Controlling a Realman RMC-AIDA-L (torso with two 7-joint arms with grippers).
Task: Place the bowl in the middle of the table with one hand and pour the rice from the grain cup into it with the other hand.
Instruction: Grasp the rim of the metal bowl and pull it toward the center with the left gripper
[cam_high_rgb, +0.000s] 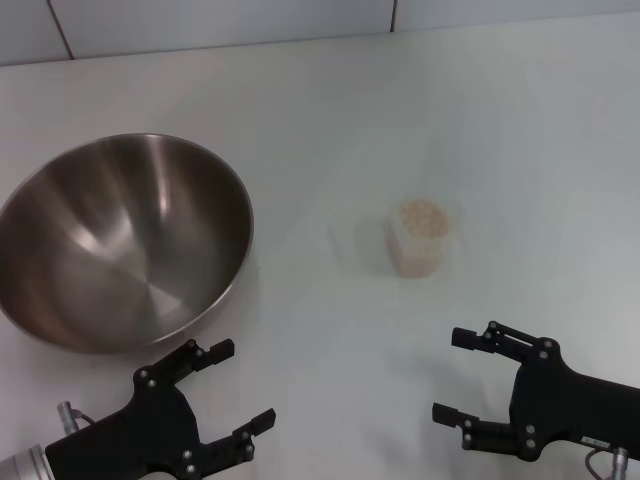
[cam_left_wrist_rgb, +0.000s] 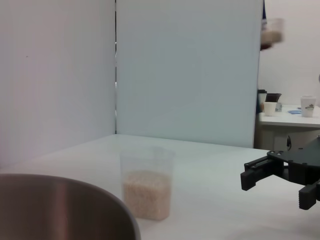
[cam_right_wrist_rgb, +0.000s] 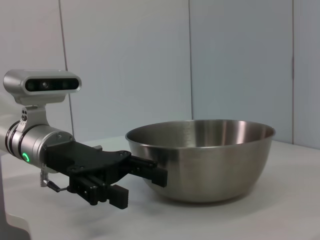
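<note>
- Bowl (cam_high_rgb: 125, 240) sits on the white worktop (cam_high_rgb: 420, 110) at the left of the head frame – empty, shiny inside, standing level.
- Grain cup (cam_high_rgb: 422, 237) stands upright right of centre, well apart from the bowl, with rice (cam_high_rgb: 421, 215) filling its lower part; in the left wrist view the rice (cam_left_wrist_rgb: 147, 192) reaches more than halfway up the clear cup (cam_left_wrist_rgb: 147, 182).
- Left gripper (cam_high_rgb: 236, 385) at the lower left of the frame, just below the bowl's near rim – fingers spread wide, holding nothing, not touching the bowl.
- Right gripper (cam_high_rgb: 457, 375) at the lower right, below the cup and apart from it, fingers wide and empty.
- Right wrist view: left gripper (cam_right_wrist_rgb: 142, 182) next to the bowl (cam_right_wrist_rgb: 200, 157) wall; whether they touch can't be told from there.
</note>
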